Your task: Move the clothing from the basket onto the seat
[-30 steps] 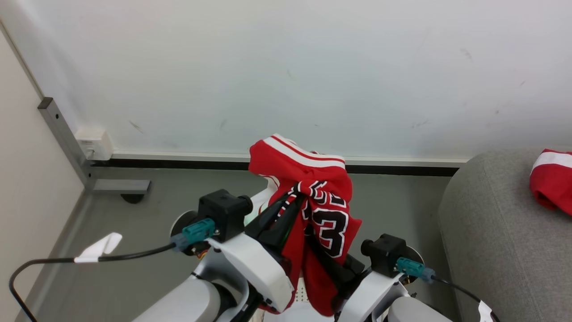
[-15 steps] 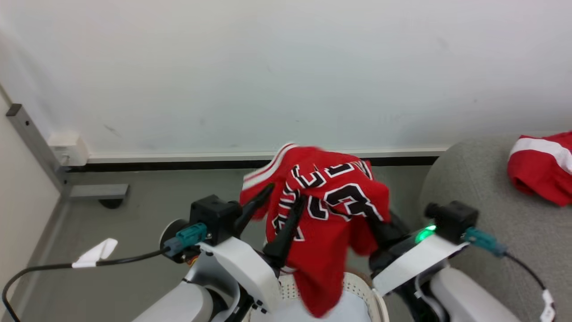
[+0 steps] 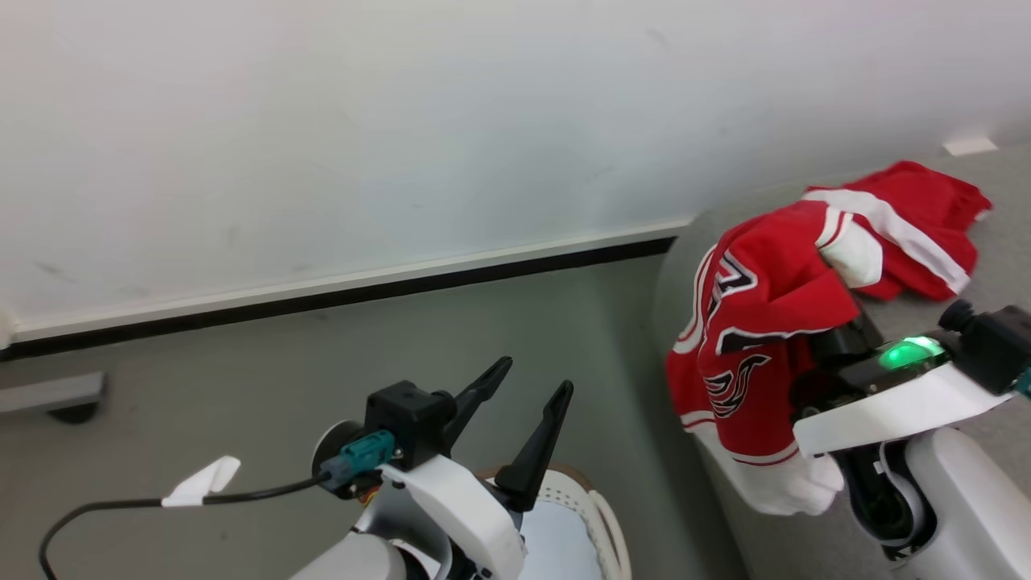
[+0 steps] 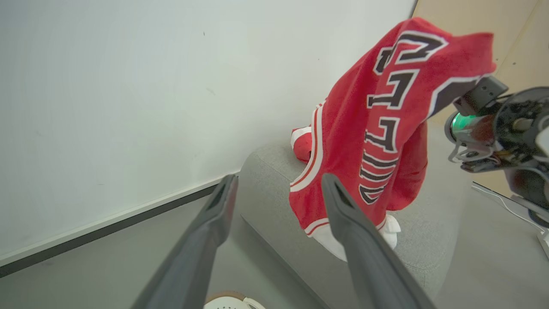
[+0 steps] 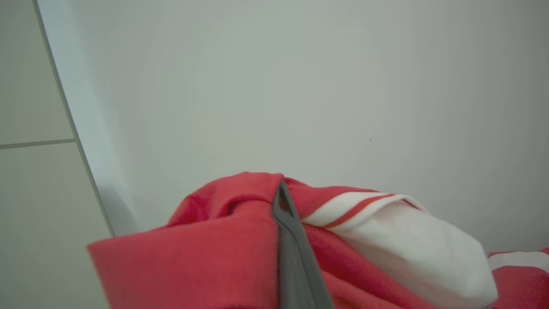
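My right gripper (image 3: 834,342) is shut on a red jersey (image 3: 757,322) with black numerals. The jersey drapes over the gripper's fingers and hangs above the left end of the grey sofa (image 3: 1003,242). A white garment (image 3: 785,487) dangles from the jersey's lower edge. In the right wrist view one dark finger (image 5: 291,249) pokes out of the red cloth (image 5: 193,257). A second red piece with white stripes (image 3: 910,213) lies on the sofa behind. My left gripper (image 3: 537,376) stands open and holds nothing, above the basket (image 3: 600,515), whose rim shows at the bottom. The left wrist view shows the hanging jersey (image 4: 377,128).
A white wall with a dark baseboard (image 3: 362,294) runs behind the grey floor (image 3: 242,387). A black cable with a white tag (image 3: 197,483) trails from my left wrist. A metal bracket foot (image 3: 48,395) sits at the far left.
The head camera has turned right. My right gripper carried the jersey from above the basket to over the sofa. My left gripper has let go of the cloth and is open.
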Controlling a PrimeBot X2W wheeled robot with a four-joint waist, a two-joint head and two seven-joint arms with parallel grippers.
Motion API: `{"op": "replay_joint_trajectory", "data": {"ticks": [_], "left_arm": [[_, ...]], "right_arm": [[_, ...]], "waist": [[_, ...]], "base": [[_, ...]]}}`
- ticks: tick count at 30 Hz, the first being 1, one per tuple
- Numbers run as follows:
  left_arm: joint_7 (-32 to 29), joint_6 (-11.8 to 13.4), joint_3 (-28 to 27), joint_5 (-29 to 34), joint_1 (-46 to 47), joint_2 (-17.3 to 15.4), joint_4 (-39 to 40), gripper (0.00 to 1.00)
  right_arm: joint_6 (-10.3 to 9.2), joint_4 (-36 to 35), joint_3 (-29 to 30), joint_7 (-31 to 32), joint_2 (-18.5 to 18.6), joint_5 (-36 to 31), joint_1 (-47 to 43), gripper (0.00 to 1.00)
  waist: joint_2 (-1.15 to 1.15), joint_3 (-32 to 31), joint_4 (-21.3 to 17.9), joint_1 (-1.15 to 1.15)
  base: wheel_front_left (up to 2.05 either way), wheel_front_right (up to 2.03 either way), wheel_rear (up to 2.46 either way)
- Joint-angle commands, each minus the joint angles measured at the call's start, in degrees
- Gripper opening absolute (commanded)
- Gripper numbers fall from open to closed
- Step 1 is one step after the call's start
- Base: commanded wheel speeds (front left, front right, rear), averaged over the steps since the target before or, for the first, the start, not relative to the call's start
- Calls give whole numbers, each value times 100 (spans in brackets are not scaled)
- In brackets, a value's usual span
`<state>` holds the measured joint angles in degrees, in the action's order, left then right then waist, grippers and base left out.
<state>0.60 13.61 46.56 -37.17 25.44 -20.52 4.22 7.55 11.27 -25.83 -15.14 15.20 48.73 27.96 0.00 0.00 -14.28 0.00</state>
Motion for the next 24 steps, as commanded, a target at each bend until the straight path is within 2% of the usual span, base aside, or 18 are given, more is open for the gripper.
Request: {"op": "replay_joint_trajectory", "data": {"ticks": [1, 8, 12, 18, 24], "left_arm": [[39, -8, -5, 28, -20, 22, -19, 100], [98, -13, 52, 104, 95, 81, 37, 100], [23, -37, 73, 185, 242, 26, 132, 100], [-186, -108, 118, 383, 666, -47, 355, 100], [-439, -298, 90, 625, 1368, -139, 586, 100]], "right_arm": [[-12, -91, 65, 0, 86, -53, -60, 0], [-13, -422, 411, 104, 201, -35, -120, 0], [-13, -492, 566, 245, 162, -183, 3, 0], [-13, -216, 1041, 384, 1, -423, 475, 0], [-13, 544, 2155, 498, -32, -1081, 1960, 0]], "waist": [[0, 105, -336, 0], [0, 301, -919, 0], [0, 635, -1077, 0], [0, 1413, -1009, 0], [0, 2562, -601, 0]], "base": [[0, 0, 0], [0, 0, 0], [0, 0, 0], [0, 0, 0], [0, 0, 0]]}}
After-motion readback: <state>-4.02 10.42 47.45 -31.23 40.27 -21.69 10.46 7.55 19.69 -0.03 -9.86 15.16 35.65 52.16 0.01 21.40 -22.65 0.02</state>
